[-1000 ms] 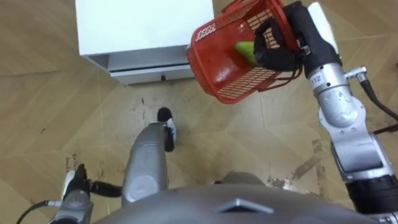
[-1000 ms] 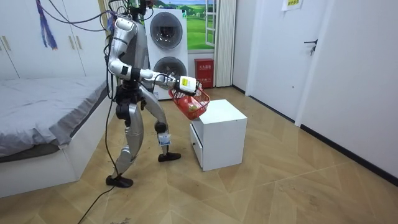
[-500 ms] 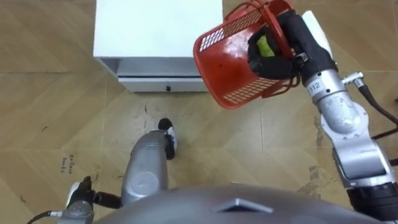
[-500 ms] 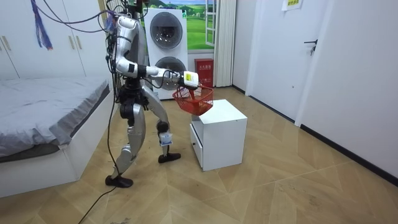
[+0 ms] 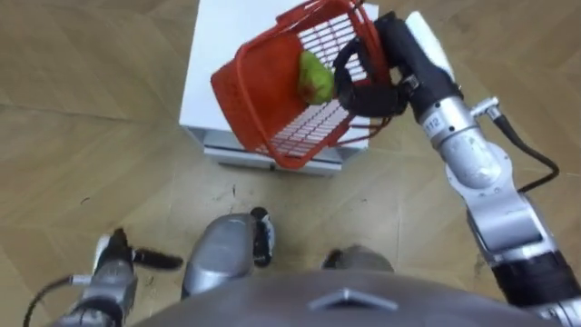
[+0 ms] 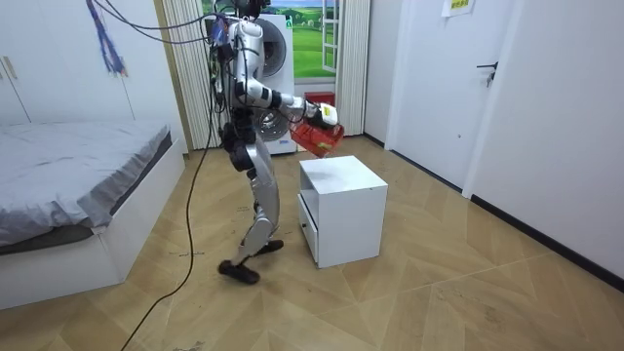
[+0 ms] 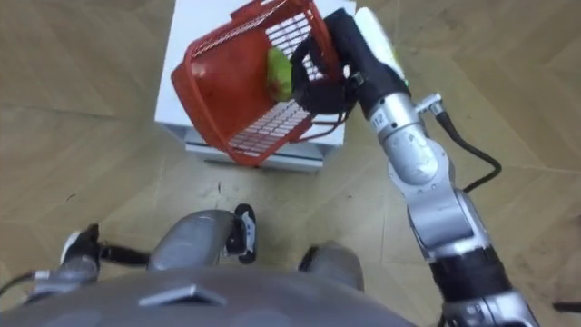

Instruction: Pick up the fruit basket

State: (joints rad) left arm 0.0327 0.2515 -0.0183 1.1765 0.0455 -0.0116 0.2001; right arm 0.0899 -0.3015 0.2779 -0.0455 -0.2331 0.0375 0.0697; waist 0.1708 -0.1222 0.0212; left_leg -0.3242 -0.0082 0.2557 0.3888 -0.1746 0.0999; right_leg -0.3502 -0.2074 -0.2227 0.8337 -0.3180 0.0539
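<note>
A red mesh fruit basket (image 5: 263, 100) hangs tilted in the air, held over the white cabinet (image 5: 218, 45). A green fruit (image 5: 315, 78) lies inside it against the wall nearest my hand. My right hand (image 5: 372, 91) is shut on the basket's rim and handle, with dark fingers curled through it. In the room view I stand at the cabinet's (image 6: 341, 210) left with the basket (image 6: 320, 139) held out above its top. My left hand (image 5: 111, 263) hangs low at my left side, away from the basket, fingers straight.
The cabinet has a drawer in its front, close before my feet. Wooden floor lies all around it. Stacked washing machines (image 6: 283, 78) stand behind me, a bed (image 6: 78, 195) at the room view's left, a door (image 6: 507, 107) at its right.
I have stepped and turned nearer the cabinet's back corner. The basket has swung left and now tilts over the cabinet top; the fruit now shows clear of my hand.
</note>
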